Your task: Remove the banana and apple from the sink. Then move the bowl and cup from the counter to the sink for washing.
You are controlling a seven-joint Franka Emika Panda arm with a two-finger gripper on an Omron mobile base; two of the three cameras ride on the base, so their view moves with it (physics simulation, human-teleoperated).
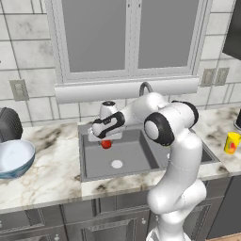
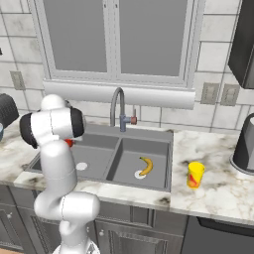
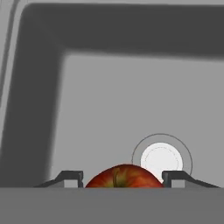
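On my hand view the apple sits right between the two fingertips, one on each side and close against it, so I read the gripper as clamped on the apple. Beyond it I see the grey floor of the sink and a round white drain, with the basin wall dark along the top and left.

From the left base view, the gripper hangs over the back of the left basin with the apple just under it, above the sink floor and clear of the drain. In the right base view the apple only peeks out red beside the arm.

The banana lies in the right basin, its lower tip by that basin's drain. The faucet rises behind the divider.

On the counter, the cup stands upright just right of the sink. The bowl sits well to the left of the sink, at the edge of my left base view, with a dark round object behind it.
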